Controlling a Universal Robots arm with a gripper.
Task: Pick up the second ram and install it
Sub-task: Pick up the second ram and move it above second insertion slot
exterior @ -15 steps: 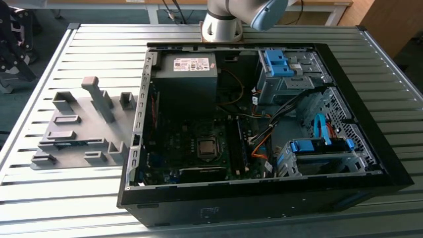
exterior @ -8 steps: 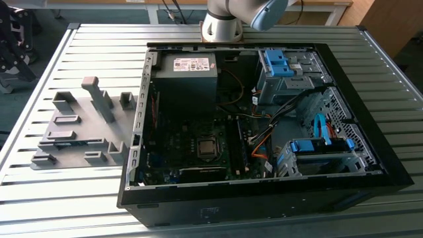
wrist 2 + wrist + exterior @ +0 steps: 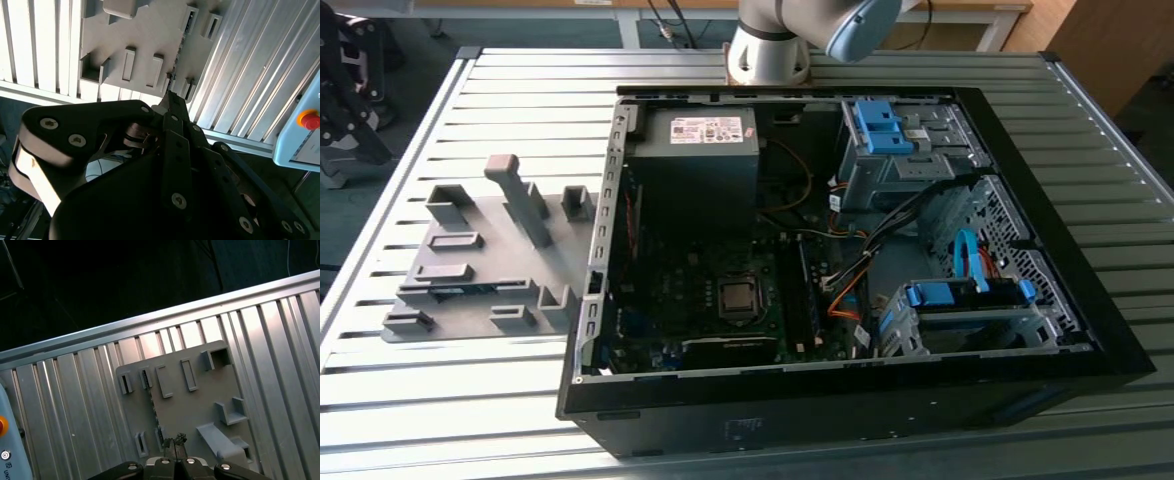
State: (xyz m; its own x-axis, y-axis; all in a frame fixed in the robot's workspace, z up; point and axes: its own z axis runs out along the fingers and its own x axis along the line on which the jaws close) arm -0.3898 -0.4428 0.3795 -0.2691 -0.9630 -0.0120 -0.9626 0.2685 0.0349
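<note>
Black gripper (image 3: pixel 175 442) fingers drawn tight together, nothing visible between them; in both wrist views it hangs above the flat grey plastic fixture plate (image 3: pixel 200 400), well clear of it. Second ram (image 3: pixel 153 405), a long thin blue circuit-board strip, stands on edge in the plate's slotted holders, seen edge-on as a dark line (image 3: pixel 179 47) just beyond the fingertips (image 3: pixel 169 97). In the exterior view the strip (image 3: pixel 470 289) shows as a faint dark line towards the plate's 6 o'clock edge. Plate lies on the slatted aluminium table (image 3: pixel 454 400), at 9 o'clock of the open black computer case (image 3: pixel 854 410). Arm base (image 3: pixel 767 50) sits at 12 o'clock of the case. Pale control box with red button (image 3: pixel 300 135) on the table.
</note>
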